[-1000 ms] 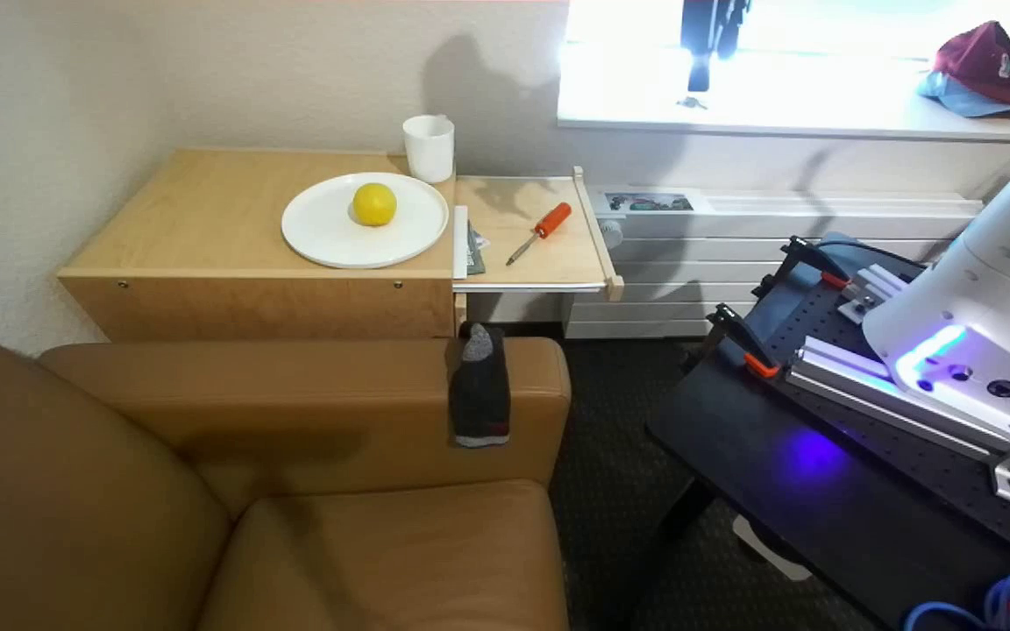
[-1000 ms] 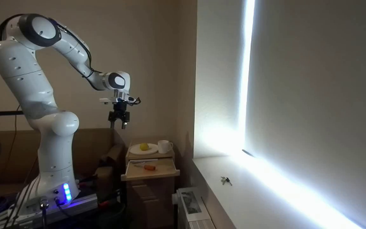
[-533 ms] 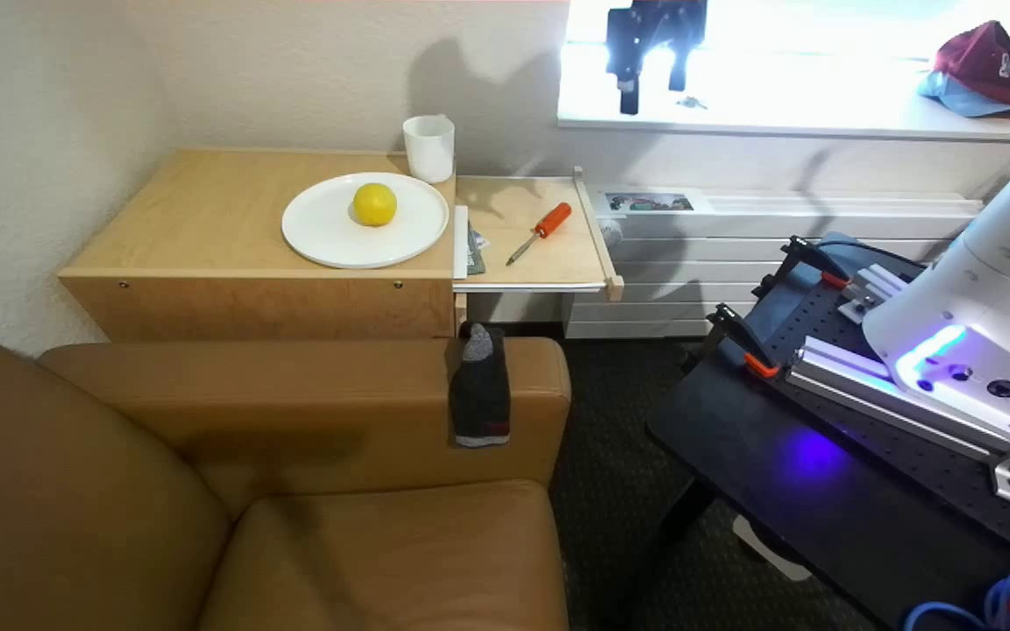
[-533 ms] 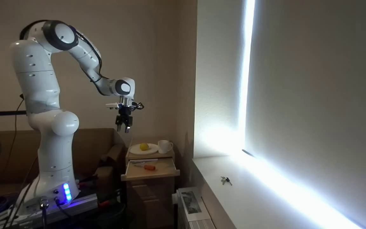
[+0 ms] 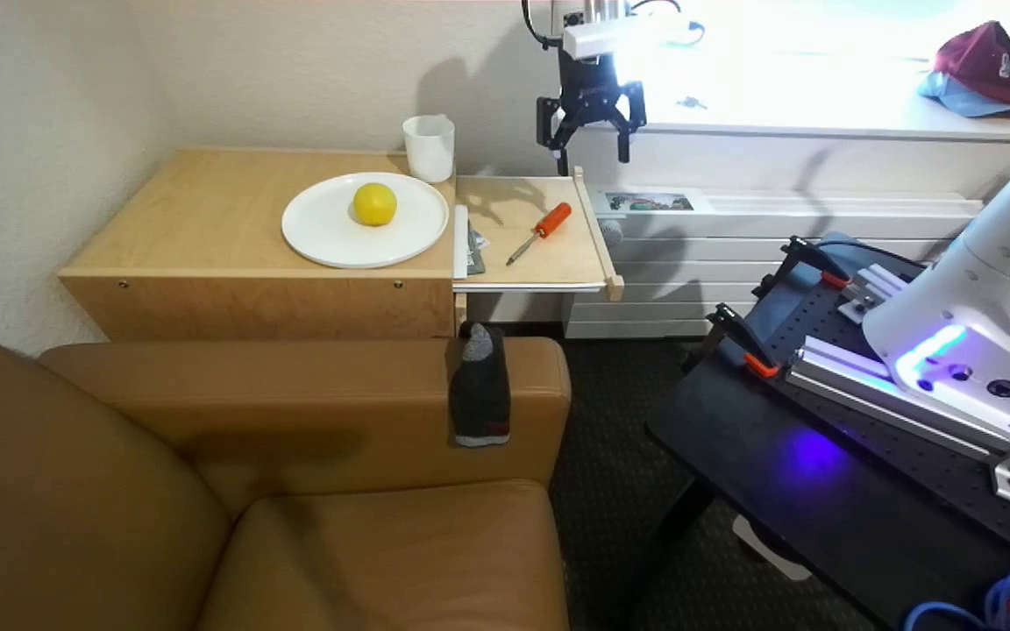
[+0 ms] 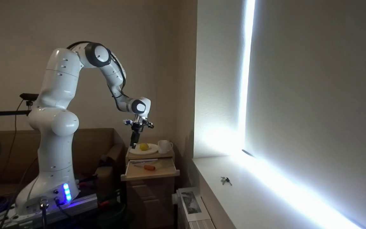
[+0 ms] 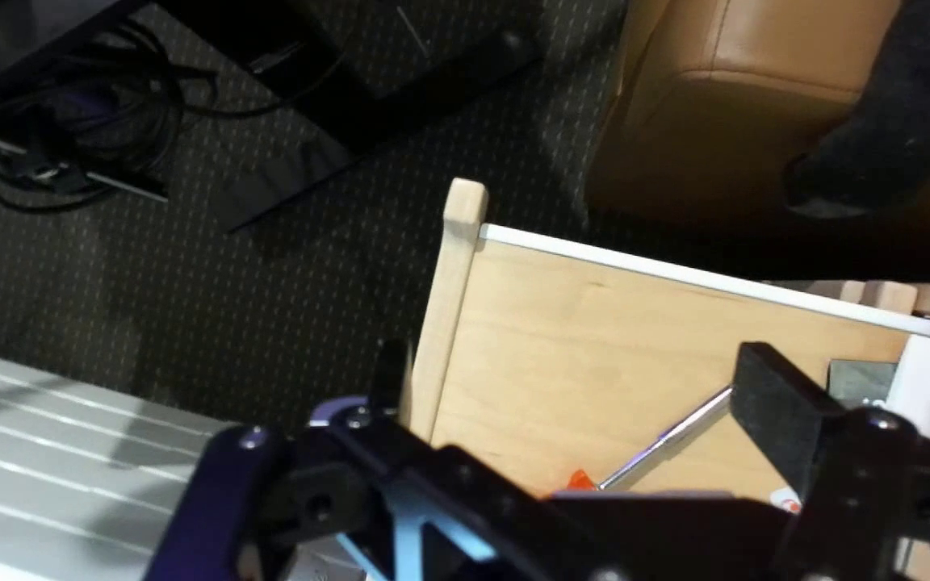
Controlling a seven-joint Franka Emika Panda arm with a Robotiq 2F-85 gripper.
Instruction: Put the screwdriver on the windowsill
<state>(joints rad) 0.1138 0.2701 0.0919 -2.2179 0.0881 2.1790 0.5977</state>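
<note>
While the claw point(image 5: 593, 159) hangs in the air above the pale wooden board point(image 5: 575, 263) that juts from the side of the bench point(image 5: 233, 210), its two fingers point(image 7: 780, 411) stand wide apart, and the tips point down. The screwdriver point(image 5: 545, 227) lies on that board, below the claw and apart from it. Its red-orange handle is the end nearer the board's outer rail point(image 7: 443, 319); the thin silvery shaft slants back toward a white strip point(image 5: 460, 241) along the edge of the bench. In the wrist view the shaft shows between the fingers, while only a scrap of the handle peeks past the claw's dark body. Beside the strip lie some grey flat pieces point(image 5: 474, 254), too small to make out.

On the bench, a white plate point(image 5: 316, 226) bears a yellow ball or fruit point(image 5: 374, 204), and a white cup point(image 5: 429, 149) stands just beside the plate, near the wall point(image 5: 295, 70). The windowsill point(image 6: 249, 200), a white ledge below a glaring window point(image 5: 777, 26), is apart from the screwdriver; a small bunch of keys point(image 6: 226, 181) lies on it in both exterior views. In an exterior view, a maroon and light-blue cap point(image 5: 983, 70) sits near one end of the ledge. A dark grey sock point(image 5: 480, 390) drapes over the brown couch's armrest point(image 5: 295, 377), and the robot's white arm point(image 6: 62, 70) arches up from a base point(image 6: 49, 187) where a blue light point(image 6: 66, 191) glows.
</note>
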